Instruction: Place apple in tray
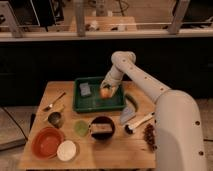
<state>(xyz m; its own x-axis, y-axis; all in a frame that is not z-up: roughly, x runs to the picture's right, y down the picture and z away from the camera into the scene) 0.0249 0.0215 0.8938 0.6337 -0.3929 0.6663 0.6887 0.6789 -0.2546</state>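
Observation:
The dark green tray (95, 104) stands at the back middle of the wooden table. The orange-yellow apple (105, 93) is over the tray's right half, just under the open fingers of my gripper (106, 90). The gripper reaches down into the tray from the white arm that comes in from the right. Whether the apple rests on the tray floor I cannot tell. A small grey-blue object (85, 89) lies in the tray's back left part.
An orange bowl (47, 143) and a white round lid (66, 150) sit front left. A green cup (81, 128), a dark bowl with a packet (101, 128), a small dark pot (55, 119), a spoon (54, 103), a dark red grape bunch (149, 137) and a white-handled utensil (137, 122) lie around.

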